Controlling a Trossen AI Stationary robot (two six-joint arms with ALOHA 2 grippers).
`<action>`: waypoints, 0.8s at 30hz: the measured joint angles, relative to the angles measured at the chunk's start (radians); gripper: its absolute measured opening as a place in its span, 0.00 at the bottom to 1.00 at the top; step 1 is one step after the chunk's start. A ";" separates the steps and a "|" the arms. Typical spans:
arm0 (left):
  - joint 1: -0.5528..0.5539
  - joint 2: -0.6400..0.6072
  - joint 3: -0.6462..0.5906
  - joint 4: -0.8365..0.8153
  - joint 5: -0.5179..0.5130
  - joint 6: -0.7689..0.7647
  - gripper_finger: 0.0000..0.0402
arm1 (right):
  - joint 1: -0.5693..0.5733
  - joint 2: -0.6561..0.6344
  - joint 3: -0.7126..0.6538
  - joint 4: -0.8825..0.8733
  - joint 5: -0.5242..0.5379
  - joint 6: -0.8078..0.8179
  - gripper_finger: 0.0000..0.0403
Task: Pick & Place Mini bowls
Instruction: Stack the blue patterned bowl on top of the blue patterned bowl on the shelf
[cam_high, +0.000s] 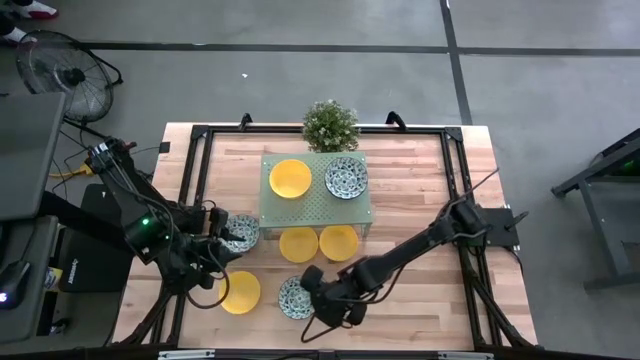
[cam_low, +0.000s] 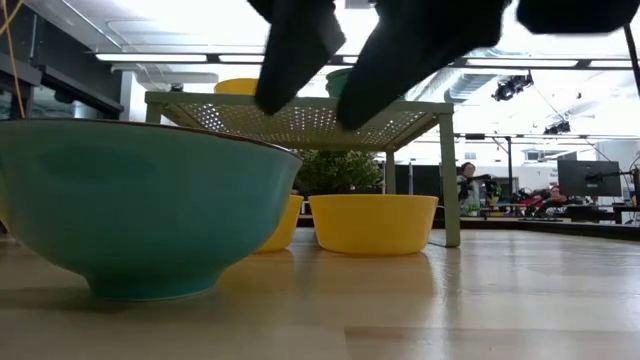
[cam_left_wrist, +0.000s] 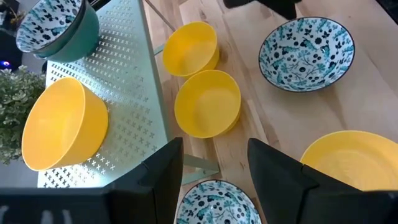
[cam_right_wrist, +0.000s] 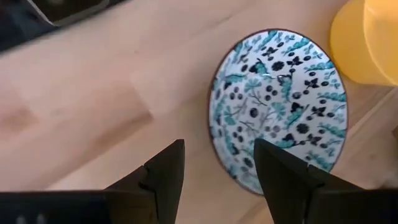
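Right gripper (cam_high: 318, 303) open, empty, hovering just beside patterned bowl (cam_high: 293, 297). Yellow bowl (cam_high: 240, 292) past it, near open left gripper (cam_high: 218, 262). Perforated stand (cam_high: 316, 205) ahead holds three more bowls; plant (cam_high: 331, 125) behind.

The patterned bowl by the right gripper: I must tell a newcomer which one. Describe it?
Find the green perforated stand mid-table. In front of it, near the table's front edge, sits the patterned bowl, between a yellow bowl and the open right gripper. The other patterned bowls sit elsewhere.
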 joint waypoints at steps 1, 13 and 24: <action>0.000 0.000 0.000 0.000 0.000 0.000 0.43 | 0.000 0.008 0.003 0.004 0.017 -0.018 0.45; 0.000 0.000 0.000 -0.006 0.000 -0.026 0.43 | 0.000 0.062 0.002 0.044 0.046 -0.116 0.45; 0.000 0.000 0.000 -0.007 0.004 -0.045 0.43 | -0.007 0.065 0.002 0.033 0.033 -0.118 0.29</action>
